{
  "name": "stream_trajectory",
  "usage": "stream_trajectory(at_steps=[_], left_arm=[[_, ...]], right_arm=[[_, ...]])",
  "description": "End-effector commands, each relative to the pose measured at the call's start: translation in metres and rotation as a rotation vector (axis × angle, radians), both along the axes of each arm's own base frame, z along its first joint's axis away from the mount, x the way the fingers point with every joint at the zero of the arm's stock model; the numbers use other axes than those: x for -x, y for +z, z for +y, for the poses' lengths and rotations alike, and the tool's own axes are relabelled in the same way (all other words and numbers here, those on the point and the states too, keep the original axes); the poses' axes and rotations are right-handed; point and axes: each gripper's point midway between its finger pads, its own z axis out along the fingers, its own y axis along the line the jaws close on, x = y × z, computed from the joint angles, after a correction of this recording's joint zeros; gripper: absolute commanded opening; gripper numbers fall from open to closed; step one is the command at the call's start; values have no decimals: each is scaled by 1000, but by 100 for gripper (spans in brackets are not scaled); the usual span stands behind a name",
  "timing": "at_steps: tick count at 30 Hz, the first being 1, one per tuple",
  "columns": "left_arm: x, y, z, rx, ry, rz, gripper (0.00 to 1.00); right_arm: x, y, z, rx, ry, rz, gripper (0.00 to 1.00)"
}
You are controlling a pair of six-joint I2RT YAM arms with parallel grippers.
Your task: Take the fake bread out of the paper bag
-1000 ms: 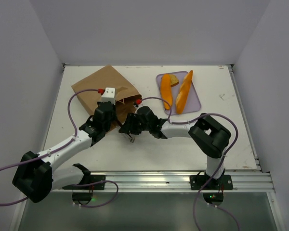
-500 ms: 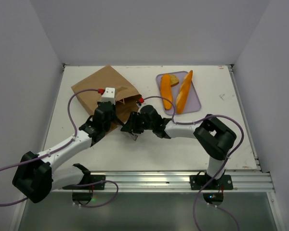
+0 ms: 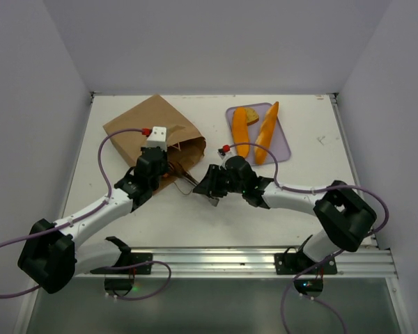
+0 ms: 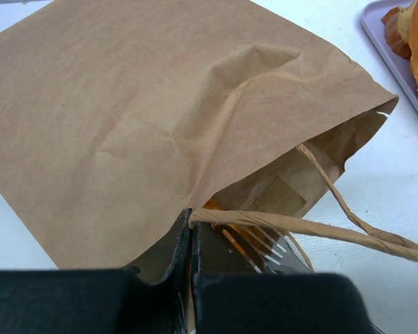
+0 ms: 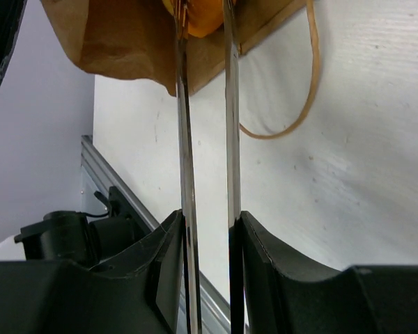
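The brown paper bag [image 3: 148,132] lies flat at the back left, its mouth toward the right. My left gripper [image 3: 168,165] is shut on the bag's string handle [image 4: 320,228] and holds the mouth [image 4: 279,188] open. My right gripper [image 3: 212,188] is shut on the metal tongs [image 5: 205,139], whose tips reach into the bag's mouth [image 5: 195,42] and pinch an orange bread piece [image 5: 198,17]. That piece also shows inside the bag in the left wrist view [image 4: 219,207]. A long baguette [image 3: 266,132] and a loaf [image 3: 241,130] lie on the lavender tray [image 3: 284,147].
A small roll [image 3: 252,115] sits at the tray's back. The loose second handle [image 5: 303,83] curls on the white table by the bag. A metal rail [image 3: 216,259] runs along the near edge. Grey walls close in the table on three sides.
My right arm has pulled back to the right, drawing the tongs out from the bag's mouth with the bread piece between their tips. The left arm has stayed put.
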Motion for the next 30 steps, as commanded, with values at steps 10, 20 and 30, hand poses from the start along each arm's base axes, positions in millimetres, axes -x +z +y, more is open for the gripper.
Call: stream_trajectory(at_steps=[10, 20, 30], left_arm=[[-4, 10, 0, 29, 12, -39, 0], [-4, 10, 0, 29, 11, -39, 0], [-4, 9, 0, 29, 9, -37, 0]], right_arm=[[22, 29, -65, 104, -27, -106, 0], [26, 3, -81, 206, -23, -94, 0], [21, 5, -75, 200, -12, -101, 13]])
